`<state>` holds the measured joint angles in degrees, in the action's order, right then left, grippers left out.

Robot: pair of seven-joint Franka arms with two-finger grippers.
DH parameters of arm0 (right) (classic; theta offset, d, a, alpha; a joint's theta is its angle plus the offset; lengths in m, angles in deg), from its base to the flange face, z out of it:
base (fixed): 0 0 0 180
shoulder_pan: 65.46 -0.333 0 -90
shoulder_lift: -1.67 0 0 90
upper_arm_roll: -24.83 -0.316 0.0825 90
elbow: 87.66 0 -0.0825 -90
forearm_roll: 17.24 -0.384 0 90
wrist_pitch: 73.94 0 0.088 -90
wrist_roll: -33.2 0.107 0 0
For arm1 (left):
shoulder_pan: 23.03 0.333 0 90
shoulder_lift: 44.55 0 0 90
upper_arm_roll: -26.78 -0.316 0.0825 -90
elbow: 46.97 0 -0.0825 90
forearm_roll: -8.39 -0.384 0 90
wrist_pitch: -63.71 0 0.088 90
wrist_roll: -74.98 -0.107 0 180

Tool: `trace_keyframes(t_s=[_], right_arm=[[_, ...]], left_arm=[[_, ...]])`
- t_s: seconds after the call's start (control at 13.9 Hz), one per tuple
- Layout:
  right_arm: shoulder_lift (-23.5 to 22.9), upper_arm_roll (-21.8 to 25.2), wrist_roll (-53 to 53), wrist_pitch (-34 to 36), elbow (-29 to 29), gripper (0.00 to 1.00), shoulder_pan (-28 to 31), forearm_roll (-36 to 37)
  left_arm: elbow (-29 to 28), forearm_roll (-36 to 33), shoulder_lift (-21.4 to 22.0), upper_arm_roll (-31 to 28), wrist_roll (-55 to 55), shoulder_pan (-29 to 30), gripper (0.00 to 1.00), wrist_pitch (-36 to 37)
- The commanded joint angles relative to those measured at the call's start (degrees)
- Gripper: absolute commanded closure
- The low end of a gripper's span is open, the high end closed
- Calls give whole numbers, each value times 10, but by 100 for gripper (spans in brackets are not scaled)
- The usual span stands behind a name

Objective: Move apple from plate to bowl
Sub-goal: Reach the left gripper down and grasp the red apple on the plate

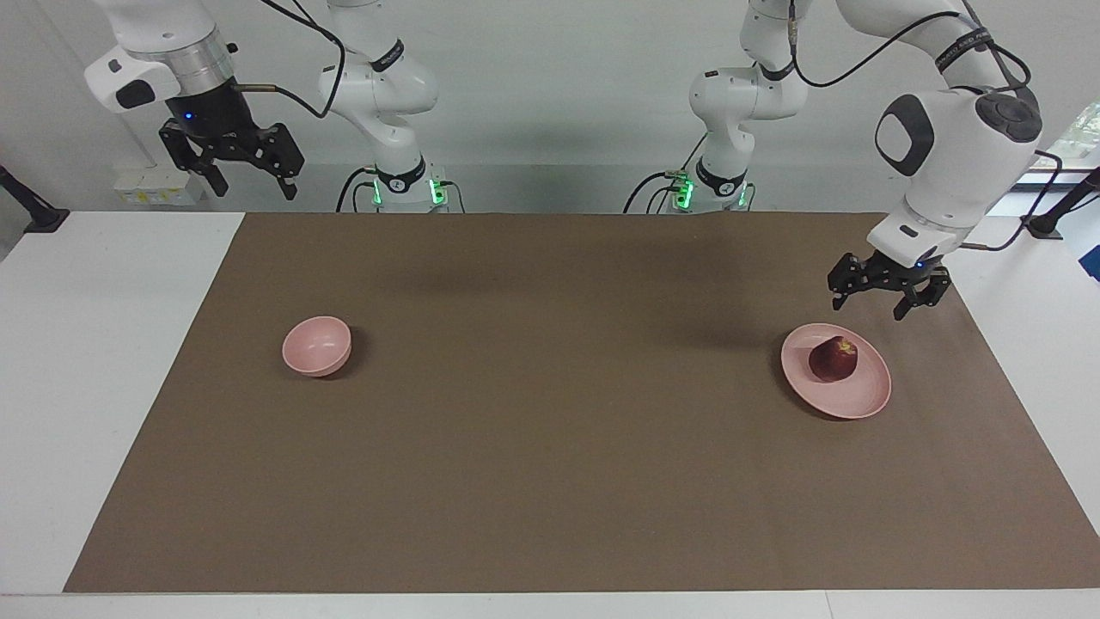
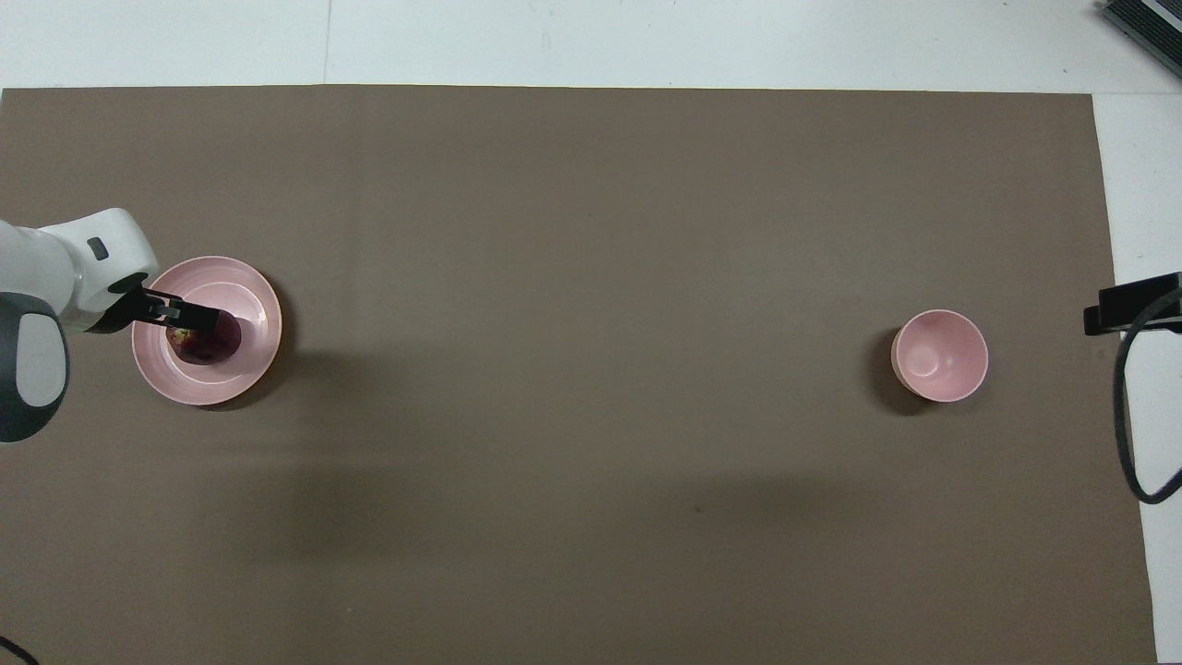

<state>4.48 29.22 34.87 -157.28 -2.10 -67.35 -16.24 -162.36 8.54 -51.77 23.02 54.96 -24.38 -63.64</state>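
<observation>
I see a white table (image 1: 112,361) covered by a broad brown mat (image 1: 550,464) under even, soft light. A plain pale wall (image 1: 550,103) runs along its edge, with a window (image 1: 1078,137) at one corner.

We see a brown mat (image 1: 550,430) covering most of the white table (image 1: 112,361), with bare white margins showing at both ends and along the edge farthest from the robots. A small dark speck (image 2: 699,509) sits on the mat, nearer the robots than mid-table. A black stand (image 1: 34,211) is at the right arm's end, another black stand (image 1: 1061,211) at the left arm's end. A wall socket box (image 1: 159,187) is on the wall near the right arm's base.
</observation>
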Motion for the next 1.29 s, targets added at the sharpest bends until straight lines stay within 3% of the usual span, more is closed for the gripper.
trace_keyframes(t_s=[0.0,0.65,0.93,1.0,1.22], right_arm=[[13,-2,-14,-1,15,0,3,0],[14,-1,-15,-1,17,0,4,-2],[18,-1,-15,-2,19,0,4,-2],[18,-1,-15,-2,20,0,7,-2],[18,-1,-15,-3,21,0,7,-2]], left_arm=[[-5,-4,-29,0,-5,6,0,-36],[-70,-4,-17,0,-7,19,1,-76],[-64,-6,-19,0,-11,11,87,-83],[-62,-6,-13,0,-10,13,96,-81],[-46,-6,9,0,-9,18,99,-70]])
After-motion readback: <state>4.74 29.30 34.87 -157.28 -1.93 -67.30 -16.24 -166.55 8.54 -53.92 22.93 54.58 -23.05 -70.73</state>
